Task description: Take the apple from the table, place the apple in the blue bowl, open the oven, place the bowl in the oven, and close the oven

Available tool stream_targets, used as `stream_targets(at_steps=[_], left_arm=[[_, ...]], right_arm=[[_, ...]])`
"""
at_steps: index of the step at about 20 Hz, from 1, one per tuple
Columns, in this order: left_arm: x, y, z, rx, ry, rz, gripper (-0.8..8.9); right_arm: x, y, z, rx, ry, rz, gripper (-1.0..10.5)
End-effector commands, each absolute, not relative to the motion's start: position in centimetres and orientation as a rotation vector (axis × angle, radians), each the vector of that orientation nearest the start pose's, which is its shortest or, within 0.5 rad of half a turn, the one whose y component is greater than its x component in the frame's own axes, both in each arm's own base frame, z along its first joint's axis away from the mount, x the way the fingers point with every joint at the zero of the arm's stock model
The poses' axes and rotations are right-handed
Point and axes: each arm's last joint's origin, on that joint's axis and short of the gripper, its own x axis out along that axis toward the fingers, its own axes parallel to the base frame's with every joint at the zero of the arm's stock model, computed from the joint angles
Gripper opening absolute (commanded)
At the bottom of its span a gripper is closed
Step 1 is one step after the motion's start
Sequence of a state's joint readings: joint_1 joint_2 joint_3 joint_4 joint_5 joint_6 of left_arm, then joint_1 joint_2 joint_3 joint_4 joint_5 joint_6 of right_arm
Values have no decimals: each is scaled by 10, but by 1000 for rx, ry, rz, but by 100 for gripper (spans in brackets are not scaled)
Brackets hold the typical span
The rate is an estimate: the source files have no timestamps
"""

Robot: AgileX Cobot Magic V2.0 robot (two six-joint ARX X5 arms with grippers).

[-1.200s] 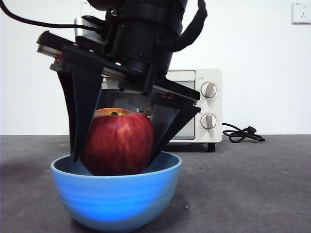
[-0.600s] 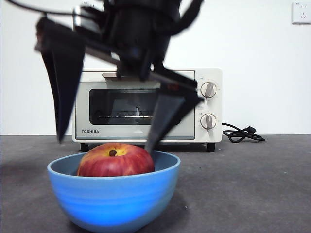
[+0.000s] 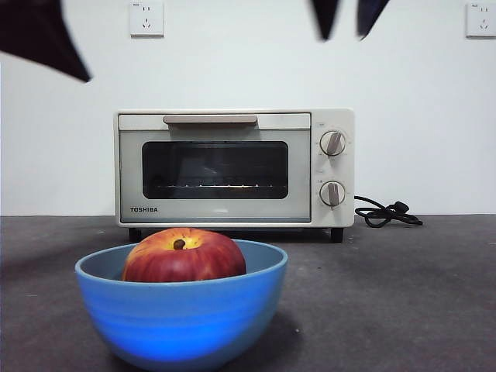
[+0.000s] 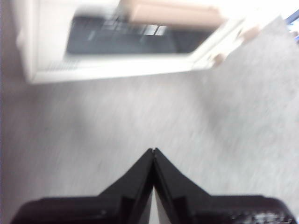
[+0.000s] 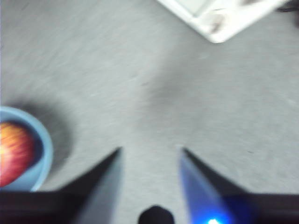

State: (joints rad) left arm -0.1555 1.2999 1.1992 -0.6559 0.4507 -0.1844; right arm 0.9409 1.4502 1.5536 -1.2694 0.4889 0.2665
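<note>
- Nearest the camera, a blue bowl (image 3: 181, 310) stands on the dark grey bench (image 3: 387, 294), well in front of the oven.
- A red apple (image 3: 184, 255) lies inside the bowl, stem up, its top showing above the rim. A second ago a black tool gripped it there; half a second ago the jaws had let go and were rising.
- Now nothing touches the apple or bowl. In the front view only dark tips remain at the top edge, high above the bowl.
- The right tool (image 5: 150, 154) hangs with its jaws apart and empty, off to one side of the bowl, over bare bench between bowl and oven.
- The left tool (image 4: 153, 151) has its jaws pressed together, holding nothing, and faces the oven door from in front.
- Behind the bowl, the cream oven (image 3: 235, 167) has its door closed, with a beige handle (image 3: 210, 119) along the top.
- So the apple step looks finished; opening the oven likely comes next.
</note>
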Motion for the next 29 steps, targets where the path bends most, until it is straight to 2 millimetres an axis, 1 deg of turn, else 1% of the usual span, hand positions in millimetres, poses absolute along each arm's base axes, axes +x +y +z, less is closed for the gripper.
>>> stream_targets(at_steps=[1,4,6,8,10,13,15,18,21,25,27,29], left_arm=[[283,-68,342,-276,787,-543,-5],[307,-81,356,-248,736,-582,-5],[319,-88,361,-235,695,-602,-5],[331,-91,360,-232,681,-606,-5],[343,-94,353,-242,700,-624,-5],[358,-98,342,-255,735,-647,-5],[365,-102,334,-253,737,-650,-5],[373,-105,324,-270,753,-640,-5],[381,-109,318,-303,751,-632,-5],[388,-114,312,-317,735,-607,-5],[393,-116,305,-319,741,-605,-5],[398,-117,295,-334,772,-595,-5]], right_arm=[[169,173,372,-468,921,259,-11],[181,128,378,-328,944,232,-11],[190,108,376,-217,956,211,-11],[196,97,372,-144,983,215,-11],[200,91,364,-145,1000,169,-11],[206,78,343,-148,1057,104,-11],[210,68,328,-118,1077,110,-11],[202,56,311,-82,1043,97,-11],[185,48,305,-31,1038,140,-11],[161,45,316,52,1000,223,-11],[150,44,323,87,962,275,-11],[140,41,327,92,940,285,-11]])
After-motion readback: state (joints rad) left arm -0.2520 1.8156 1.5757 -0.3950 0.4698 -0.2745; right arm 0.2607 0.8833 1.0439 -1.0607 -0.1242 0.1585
